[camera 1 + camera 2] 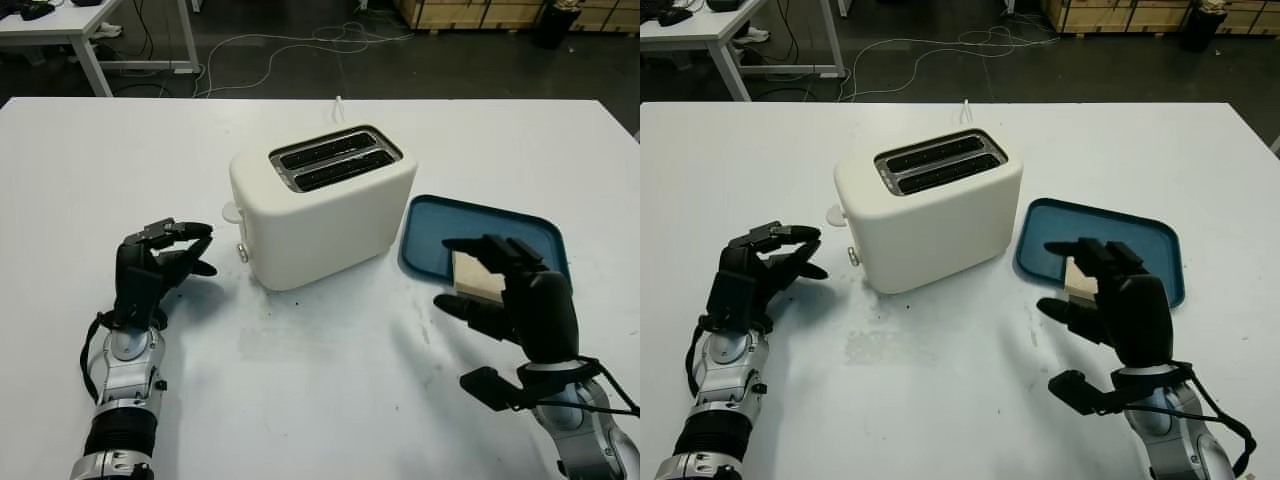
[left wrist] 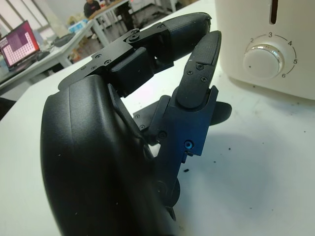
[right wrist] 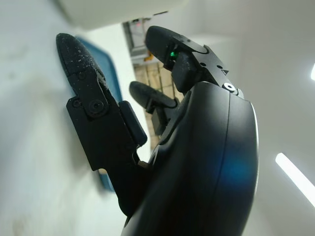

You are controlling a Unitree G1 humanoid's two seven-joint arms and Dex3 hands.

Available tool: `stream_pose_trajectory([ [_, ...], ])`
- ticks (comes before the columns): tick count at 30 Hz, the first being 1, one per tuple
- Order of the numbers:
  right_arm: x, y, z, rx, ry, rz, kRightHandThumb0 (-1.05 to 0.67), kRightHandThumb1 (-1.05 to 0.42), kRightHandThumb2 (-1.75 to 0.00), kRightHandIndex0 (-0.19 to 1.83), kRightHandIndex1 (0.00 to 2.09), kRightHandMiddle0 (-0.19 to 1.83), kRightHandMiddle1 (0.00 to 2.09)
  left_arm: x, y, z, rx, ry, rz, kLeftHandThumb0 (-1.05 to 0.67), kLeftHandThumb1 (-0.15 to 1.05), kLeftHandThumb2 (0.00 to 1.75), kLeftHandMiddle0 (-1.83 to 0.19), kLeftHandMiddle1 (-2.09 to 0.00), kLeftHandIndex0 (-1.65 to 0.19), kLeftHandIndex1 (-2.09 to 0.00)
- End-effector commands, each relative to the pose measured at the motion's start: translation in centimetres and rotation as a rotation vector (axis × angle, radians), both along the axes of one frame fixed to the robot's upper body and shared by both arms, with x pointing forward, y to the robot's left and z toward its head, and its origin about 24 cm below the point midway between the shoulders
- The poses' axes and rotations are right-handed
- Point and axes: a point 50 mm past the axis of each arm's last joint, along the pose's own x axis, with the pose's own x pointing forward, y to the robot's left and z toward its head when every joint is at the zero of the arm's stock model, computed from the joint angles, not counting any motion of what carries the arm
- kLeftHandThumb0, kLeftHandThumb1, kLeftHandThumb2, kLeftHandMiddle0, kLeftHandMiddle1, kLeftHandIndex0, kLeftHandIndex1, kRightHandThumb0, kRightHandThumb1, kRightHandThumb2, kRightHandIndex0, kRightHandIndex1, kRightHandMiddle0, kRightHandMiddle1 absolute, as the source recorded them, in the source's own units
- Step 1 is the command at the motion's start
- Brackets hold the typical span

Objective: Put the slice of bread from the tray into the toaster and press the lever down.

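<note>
Bread, one pale square slice point(image 1: 473, 275), lies flat at the near left part of a blue rectangular plastic tray point(image 1: 520, 228) on the white table point(image 1: 330, 400), to the right of the toaster. Nearest the camera, the black three-fingered right hand point(image 1: 505, 290) hangs over the tray's near edge, just in front of and partly covering the slice; its fingers point(image 1: 1080, 248) are released and grasp nothing, and whether they touch the bread cannot be told. Across the table, the black left hand point(image 1: 160, 262) sits at the near left, apart from the toaster's left end, with its fingers point(image 2: 197, 83) curled inward and holding nothing. Farther back stands the cream-white two-slot toaster point(image 1: 325, 205), its slots empty, with a small lever tab point(image 1: 231, 211) on its left end and a numbered silver dial point(image 2: 265, 58) facing the left hand.
</note>
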Motion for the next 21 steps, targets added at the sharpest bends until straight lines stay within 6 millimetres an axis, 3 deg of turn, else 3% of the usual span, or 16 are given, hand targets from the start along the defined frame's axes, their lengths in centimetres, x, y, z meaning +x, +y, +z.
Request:
stream_pose_trajectory([
  [1,-0.3,-0.2,0.4,-0.073,0.017,-0.009,-0.72,-0.70,-0.01,0.31,0.79,0.30,0.63,0.3,0.1,0.4,-0.001,-0.020,-0.002,-1.05,0.89,0.00,-1.54,-0.54,-1.37,-0.50],
  [10,-0.2,-0.7,-0.2,-0.217,0.141,-0.093,-0.77,-0.65,0.00,0.18,0.73,0.23,0.54,0.3,0.0,0.5,0.016,-0.021,-0.003,-1.05,0.90,0.00,-1.54,-0.54,-1.38,-0.50],
  [18,-0.1,-1.4,-1.4,-0.380,0.126,-0.177,-0.57,-0.62,-0.01,0.15,0.75,0.26,0.49,0.3,0.1,0.6,0.013,-0.015,0.002,-1.05,0.90,0.00,-1.55,-0.55,-1.38,-0.49],
  [21,-0.1,-1.7,-1.9,-0.400,0.110,-0.199,-0.34,-0.66,-0.02,0.16,0.76,0.28,0.47,0.3,0.1,0.5,0.011,-0.016,-0.002,-1.05,0.90,0.00,-1.54,-0.54,-1.38,-0.49],
])
